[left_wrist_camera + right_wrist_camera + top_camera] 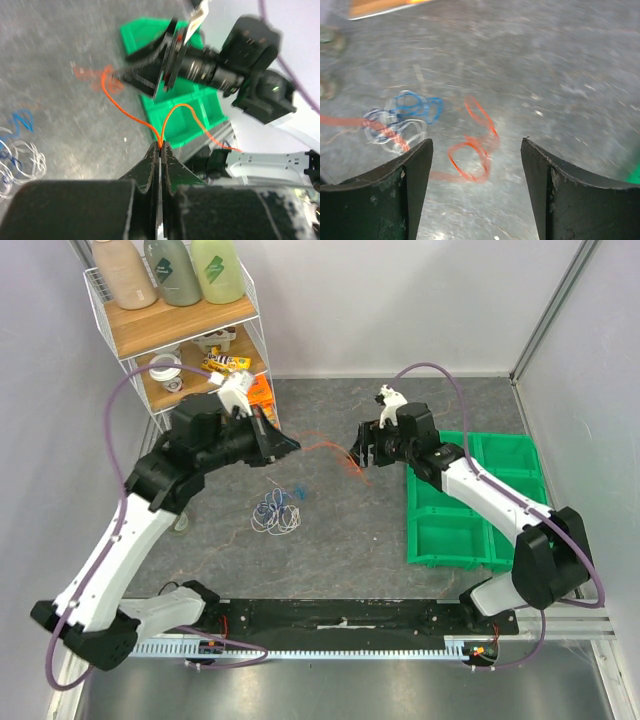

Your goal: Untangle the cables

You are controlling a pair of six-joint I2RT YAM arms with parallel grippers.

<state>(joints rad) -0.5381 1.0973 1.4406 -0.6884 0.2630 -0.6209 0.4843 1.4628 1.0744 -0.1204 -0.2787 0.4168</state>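
L gripper (pixel 160 149) is pinching an orange-red wire (pixel 131 116) btwn fully closed jaws. The strand is arching away from its tips toward the R gripper (pixel 476 142). R gripper's fingers are standing wide apart, gripping nothing, w/ blurry orange-red loops (pixel 470 161) hanging in the air near the gap. The other cables (pixel 278 510), a blue and white tangle, are lying on the table slightly left of the L gripper's tips and nearer the arm bases, touching neither.
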